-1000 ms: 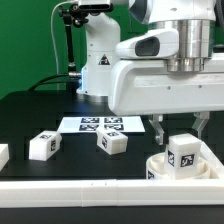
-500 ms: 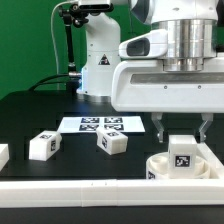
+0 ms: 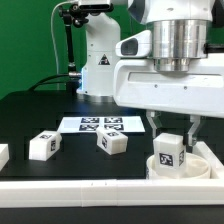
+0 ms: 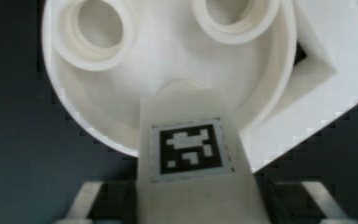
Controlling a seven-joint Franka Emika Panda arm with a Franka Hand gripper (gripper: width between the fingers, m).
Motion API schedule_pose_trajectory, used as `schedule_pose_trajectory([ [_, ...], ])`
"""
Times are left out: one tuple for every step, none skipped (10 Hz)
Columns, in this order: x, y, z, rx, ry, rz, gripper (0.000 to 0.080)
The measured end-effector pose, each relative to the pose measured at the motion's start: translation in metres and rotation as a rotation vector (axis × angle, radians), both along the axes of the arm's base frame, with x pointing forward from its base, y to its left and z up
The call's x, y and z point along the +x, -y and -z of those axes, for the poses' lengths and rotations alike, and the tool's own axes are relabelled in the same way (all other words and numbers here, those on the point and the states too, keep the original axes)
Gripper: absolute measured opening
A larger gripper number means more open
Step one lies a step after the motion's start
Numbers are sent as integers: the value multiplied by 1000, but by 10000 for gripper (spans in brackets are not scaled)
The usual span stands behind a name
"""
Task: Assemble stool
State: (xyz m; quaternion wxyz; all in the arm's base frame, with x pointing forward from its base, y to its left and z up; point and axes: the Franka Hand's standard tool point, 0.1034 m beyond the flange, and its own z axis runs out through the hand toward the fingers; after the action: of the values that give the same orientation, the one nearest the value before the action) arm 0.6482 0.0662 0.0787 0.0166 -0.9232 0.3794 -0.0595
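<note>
The round white seat (image 3: pixel 196 167) lies at the exterior view's right, near the front rim bar. One tagged leg (image 3: pixel 169 151) stands in it, slightly turned. My gripper (image 3: pixel 172 136) is straight above, its fingers down either side of the leg's top, shut on the leg. In the wrist view the leg (image 4: pixel 194 150) runs between my gripper's (image 4: pixel 197 203) dark pads, which press against both its sides. Beyond it the seat (image 4: pixel 87 90) shows two round holes. Two loose legs (image 3: pixel 42 146) (image 3: pixel 111 143) lie on the black table, and a side rim bar is cut off at the left edge.
The marker board (image 3: pixel 100 125) lies flat behind the loose legs. A long white rim bar (image 3: pixel 80 190) runs along the table's front edge. The arm's white base (image 3: pixel 100 65) stands at the back, before a green backdrop.
The gripper has shifted a little to the exterior view's left and its fingers have stayed shut. The leg in the seat has turned with it and shows its tag at a new angle.
</note>
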Motion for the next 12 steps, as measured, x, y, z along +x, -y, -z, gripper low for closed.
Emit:
schedule_pose_trajectory([
  [-1,2,0,6,-4,84,344],
  [-2,4,0,8,-15,161,344],
  [-3,4,0,10,-21,189,344],
  [-3,5,0,9,-21,186,348],
  [-3,4,-1,8,-24,173,348],
  [-5,2,-4,4,-43,136,549],
  [-6,3,-9,1,-48,85,549],
  [-9,5,-17,-3,-71,15,630],
  [-12,9,-25,-7,-90,-52,644],
  [-15,17,-29,-12,-118,-158,648],
  [-15,22,-31,-12,-134,-195,648],
  [-14,20,-30,-12,-131,-194,649],
])
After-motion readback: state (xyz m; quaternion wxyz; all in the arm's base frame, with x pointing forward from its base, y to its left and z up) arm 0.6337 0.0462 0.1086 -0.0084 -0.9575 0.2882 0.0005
